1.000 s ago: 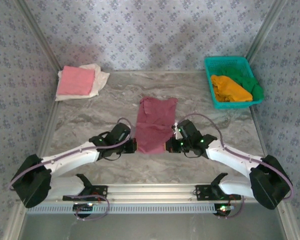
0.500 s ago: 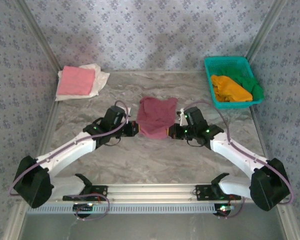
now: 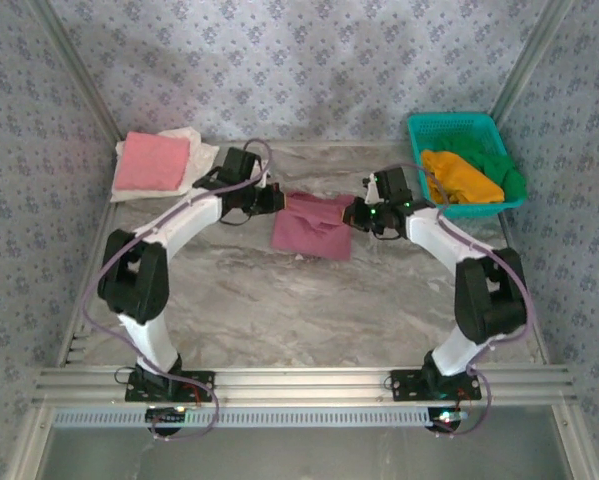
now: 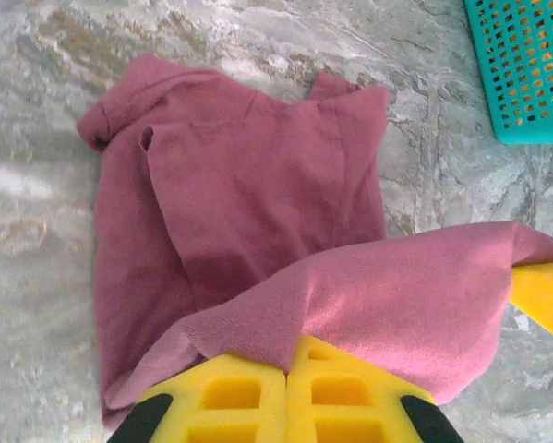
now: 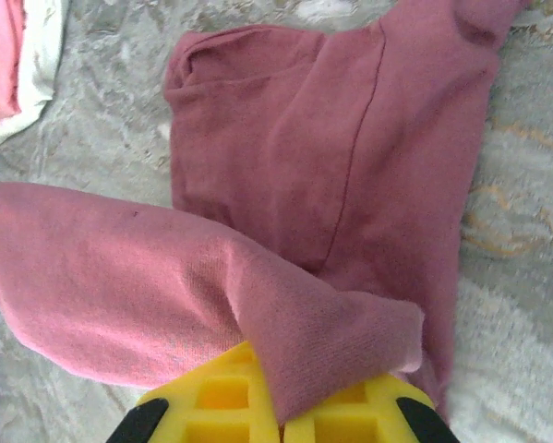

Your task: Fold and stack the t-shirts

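Fold: left gripper (image 3: 277, 200) and right gripper (image 3: 351, 213) each clamp a corner of the lifted edge of the soft maroon cloth t-shirt (image 3: 314, 230), far-middle on the tabletop (image 3: 279, 310); I'd lower both evenly, edges matched, then release.

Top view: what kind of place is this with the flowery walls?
Likely a robot practice booth: a left arm and right arm bolted to a marble-look table, a maroon t-shirt between them, more in a teal basket.

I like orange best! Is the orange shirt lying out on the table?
No, the orange t-shirt sits inside the teal basket, next to a green one.
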Robot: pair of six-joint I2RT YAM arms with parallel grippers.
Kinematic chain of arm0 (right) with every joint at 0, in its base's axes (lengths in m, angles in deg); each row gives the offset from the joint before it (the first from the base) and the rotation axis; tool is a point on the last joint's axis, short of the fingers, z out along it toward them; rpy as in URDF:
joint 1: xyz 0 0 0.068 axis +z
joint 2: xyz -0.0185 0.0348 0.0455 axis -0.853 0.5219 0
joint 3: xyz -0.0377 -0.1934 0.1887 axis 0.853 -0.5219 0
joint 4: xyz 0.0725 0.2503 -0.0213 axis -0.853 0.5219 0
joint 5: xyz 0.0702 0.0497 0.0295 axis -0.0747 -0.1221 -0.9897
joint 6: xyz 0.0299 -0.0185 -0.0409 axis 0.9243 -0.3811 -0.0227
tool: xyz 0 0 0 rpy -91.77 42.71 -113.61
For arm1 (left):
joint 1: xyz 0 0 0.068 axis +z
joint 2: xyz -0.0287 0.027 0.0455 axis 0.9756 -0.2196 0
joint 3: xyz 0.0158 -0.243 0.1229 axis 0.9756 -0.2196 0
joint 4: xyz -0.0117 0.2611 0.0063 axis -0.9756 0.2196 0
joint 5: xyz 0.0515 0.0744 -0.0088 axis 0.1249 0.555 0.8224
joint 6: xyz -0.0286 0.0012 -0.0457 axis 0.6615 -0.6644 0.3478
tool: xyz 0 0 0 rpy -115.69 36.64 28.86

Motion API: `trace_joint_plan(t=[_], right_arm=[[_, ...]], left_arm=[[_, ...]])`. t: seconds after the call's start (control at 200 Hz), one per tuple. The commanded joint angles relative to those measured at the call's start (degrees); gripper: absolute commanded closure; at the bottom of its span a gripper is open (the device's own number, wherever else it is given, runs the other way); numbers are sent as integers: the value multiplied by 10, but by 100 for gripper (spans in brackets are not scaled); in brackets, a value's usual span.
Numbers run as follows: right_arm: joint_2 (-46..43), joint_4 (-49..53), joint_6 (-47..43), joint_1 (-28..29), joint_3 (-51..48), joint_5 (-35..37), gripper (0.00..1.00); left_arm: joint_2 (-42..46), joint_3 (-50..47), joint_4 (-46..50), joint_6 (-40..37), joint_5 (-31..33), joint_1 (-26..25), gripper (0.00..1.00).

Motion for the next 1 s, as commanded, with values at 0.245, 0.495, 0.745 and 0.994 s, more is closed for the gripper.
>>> trace_joint_plan(t=[0.245, 0.495, 0.745, 0.994], right_arm=[[138, 22, 17, -54, 171, 1, 83], [168, 40, 17, -83, 269, -45, 36], [118, -30, -15, -50, 166, -88, 70], [220, -73, 13, -25, 185, -22, 97]], left_arm=[[-176, 280, 110, -83, 6, 29, 45], [-178, 382, 98, -69, 74, 23, 40], [-38, 11, -192, -17, 51, -50, 65], [-166, 63, -211, 0, 38, -52, 80]])
